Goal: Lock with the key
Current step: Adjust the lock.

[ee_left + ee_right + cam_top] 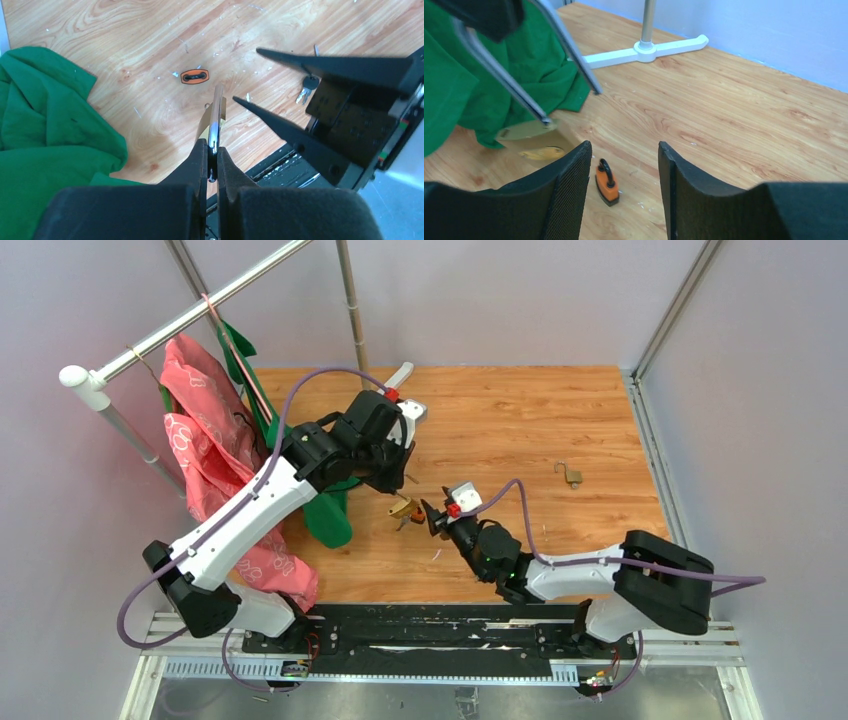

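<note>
My left gripper (212,147) is shut on the chrome shackle of a brass padlock (216,112) and holds it, body hanging down, well above the wooden table. In the top view the left gripper (395,480) and the padlock (403,507) are at mid-table. The padlock's body also shows in the right wrist view (526,130). My right gripper (624,147) is open and empty, close to the padlock's right (432,515). A bunch of keys (306,91) with a black head lies on the table under the right gripper. A small orange padlock (606,181) lies between the right fingers' line of sight.
A green cloth (45,130) lies on the table left of the padlock. A clothes rail (180,320) with pink and green garments stands at the left, its white foot (644,50) at the back. Another small padlock (570,475) lies at the right.
</note>
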Controlling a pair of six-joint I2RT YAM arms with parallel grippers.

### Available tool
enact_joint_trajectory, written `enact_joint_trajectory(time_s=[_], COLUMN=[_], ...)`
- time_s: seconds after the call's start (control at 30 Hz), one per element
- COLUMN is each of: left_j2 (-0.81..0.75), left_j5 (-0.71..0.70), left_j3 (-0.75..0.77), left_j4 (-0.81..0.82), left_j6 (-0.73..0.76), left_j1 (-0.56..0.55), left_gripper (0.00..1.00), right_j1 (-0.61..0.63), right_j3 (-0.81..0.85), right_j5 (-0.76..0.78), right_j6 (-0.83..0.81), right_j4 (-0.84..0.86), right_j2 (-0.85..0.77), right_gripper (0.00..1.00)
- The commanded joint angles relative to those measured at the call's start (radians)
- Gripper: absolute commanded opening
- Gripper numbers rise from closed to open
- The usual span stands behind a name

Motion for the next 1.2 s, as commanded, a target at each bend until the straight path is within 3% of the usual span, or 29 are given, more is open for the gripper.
enact_joint_trajectory(time_s=[0.0,0.07,0.2,0.23,0.3,0.4,0.47,0.53,0.63,0.77,0.87,0.93,1.17], left_j2=[-0.05,-0.044,-0.019,-0.014,-0.008,-0.022,-0.04,-0.056,-0.049,-0.034,-0.053,-0.071,-0.063], left_j5=[0.026,-0.028,-0.012,0.008,0.039,0.047,0.007,-0.05,-0.003,0.183,0.192,0.206,0.299], left_j3=[-0.014,-0.002,0.034,0.04,0.045,0.033,0.018,0.006,0.016,0.042,0.032,0.027,0.056], left_j4=[0.044,0.045,0.049,0.053,0.056,0.057,0.057,0.059,0.067,0.074,0.075,0.082,0.097], left_j6=[0.01,0.006,-0.017,-0.014,0.0,0.058,0.065,0.039,0.028,0.075,0.094,0.102,0.105], left_j1=[0.006,0.009,0.009,0.009,0.009,0.009,0.009,0.011,0.011,0.011,0.011,0.011,0.011], left_gripper=[0.0,0.0,0.0,0.0,0.0,0.0,0.0,0.0,0.0,0.0,0.0,0.0,0.0], right_j1=[-0.067,-0.061,0.012,0.016,0.014,-0.042,-0.153,-0.245,-0.262,-0.332,-0.439,-0.504,-0.506], right_j3=[-0.04,-0.048,-0.012,-0.006,0.01,-0.012,-0.053,-0.082,-0.083,-0.038,0.045,0.054,0.128], right_j5=[-0.211,-0.251,-0.092,-0.119,-0.26,-0.473,-0.675,-0.758,-0.837,-1.218,-1.315,-1.378,-1.511], right_j6=[0.055,0.031,0.044,0.04,0.0,-0.044,0.053,0.098,-0.02,-0.252,-0.257,-0.236,-0.138], right_j4=[-0.118,-0.136,-0.146,-0.111,-0.034,-0.046,-0.161,-0.279,-0.44,-0.582,-0.666,-0.629,-0.529], right_j2=[-0.068,-0.098,-0.099,-0.081,-0.046,-0.094,-0.193,-0.297,-0.392,-0.409,-0.373,-0.354,-0.169], right_gripper=[0.59,0.7,0.81,0.82,0.82,0.83,0.83,0.83,0.84,0.87,0.87,0.86,0.83])
